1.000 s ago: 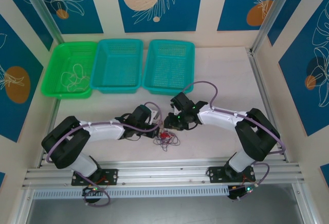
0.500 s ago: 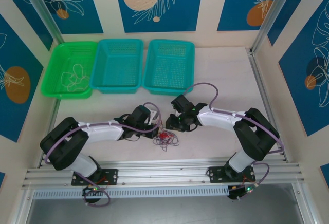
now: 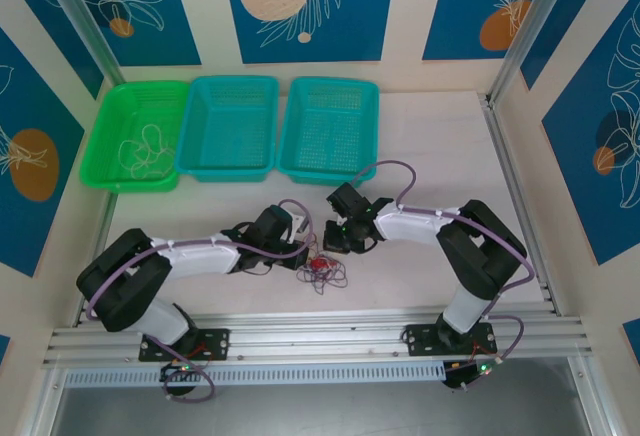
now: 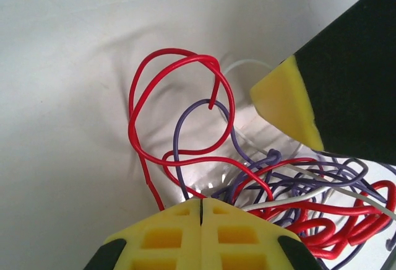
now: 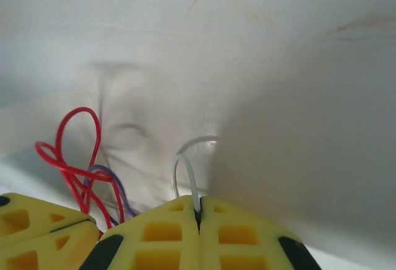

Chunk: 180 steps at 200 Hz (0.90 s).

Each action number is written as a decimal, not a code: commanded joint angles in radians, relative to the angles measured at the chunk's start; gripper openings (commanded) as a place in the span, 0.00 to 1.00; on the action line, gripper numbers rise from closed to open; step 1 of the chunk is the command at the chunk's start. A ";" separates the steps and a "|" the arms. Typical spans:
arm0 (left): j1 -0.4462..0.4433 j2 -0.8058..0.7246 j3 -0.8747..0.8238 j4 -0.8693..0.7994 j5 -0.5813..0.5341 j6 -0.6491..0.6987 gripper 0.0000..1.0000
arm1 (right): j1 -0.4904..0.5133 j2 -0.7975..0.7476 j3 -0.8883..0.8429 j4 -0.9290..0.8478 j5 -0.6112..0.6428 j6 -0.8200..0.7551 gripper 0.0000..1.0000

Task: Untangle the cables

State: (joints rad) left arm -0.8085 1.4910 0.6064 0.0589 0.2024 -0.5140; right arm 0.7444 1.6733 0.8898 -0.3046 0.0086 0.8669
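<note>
Where the two arms converge near the front middle of the pale tabletop (image 3: 430, 146), the cables (image 3: 324, 269) lie as a small loose tangle of red, purple and whitish strands, just in front of both hands and well apart from the baskets. Top view: the left hand (image 3: 303, 249) extends in from the left and the right hand (image 3: 330, 243) from the right, their tips close together at the rear edge of the tangle. Left wrist view: the left hand (image 4: 202, 203) has its yellow pads pressed together along a thin seam. Strands of the cables (image 4: 297, 211) run under its tip, and whether any is pinched there cannot be told. A red cable (image 4: 179, 59) stands up in a wide loop, a purple cable (image 4: 177, 127) curls within it, and the other arm's yellow fingertip pad (image 4: 281, 106) sits just beside the loop at upper right. Right wrist view: the right hand (image 5: 198, 211) is closed, clamped on a whitish cable (image 5: 184, 169) that rises from the seam and arches over to the tabletop (image 5: 278, 65). The left hand (image 5: 80, 226) lies close at lower left, with red and purple loops beside it. Along the far edge stand a green basket (image 3: 145, 86) holding pale loops of wire (image 3: 148, 148), a middle teal basket (image 3: 235, 80) and a right teal basket (image 3: 335, 82), side by side.
</note>
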 commanded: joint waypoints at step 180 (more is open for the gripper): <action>0.147 -0.328 -0.158 -0.250 -0.188 0.045 0.17 | -0.707 -0.794 0.072 -0.265 0.014 -0.006 0.00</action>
State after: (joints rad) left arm -0.6716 1.1904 0.4599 -0.1757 0.0196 -0.4656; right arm -0.0376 0.8474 0.9146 -0.6083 0.1291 0.8921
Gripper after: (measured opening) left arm 0.068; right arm 0.052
